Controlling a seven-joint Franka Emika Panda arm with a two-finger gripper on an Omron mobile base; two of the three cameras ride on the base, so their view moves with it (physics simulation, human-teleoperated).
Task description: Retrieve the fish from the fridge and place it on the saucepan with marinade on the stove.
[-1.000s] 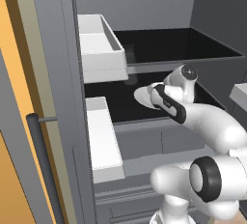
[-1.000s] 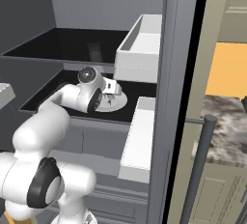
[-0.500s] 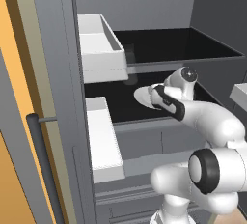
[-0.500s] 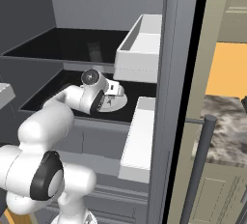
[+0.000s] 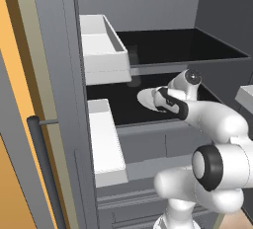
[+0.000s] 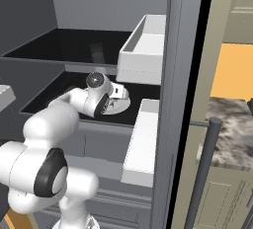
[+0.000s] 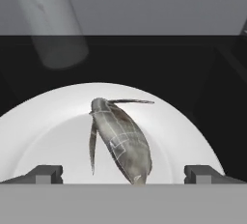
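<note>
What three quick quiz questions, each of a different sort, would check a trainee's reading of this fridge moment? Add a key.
1. True or false: the gripper is shut on the fish.
2. Multiple choice: the fish lies on A) a bare black shelf, B) a round white plate, C) a white door bin.
3. Short answer: on which fridge shelf does the plate stand, the upper or the lower black one?

Key:
1. False. The fingertips stand wide apart on either side of the fish, and nothing is held.
2. B.
3. The lower shelf, below the upper shelf; the arm reaches in there.
</note>
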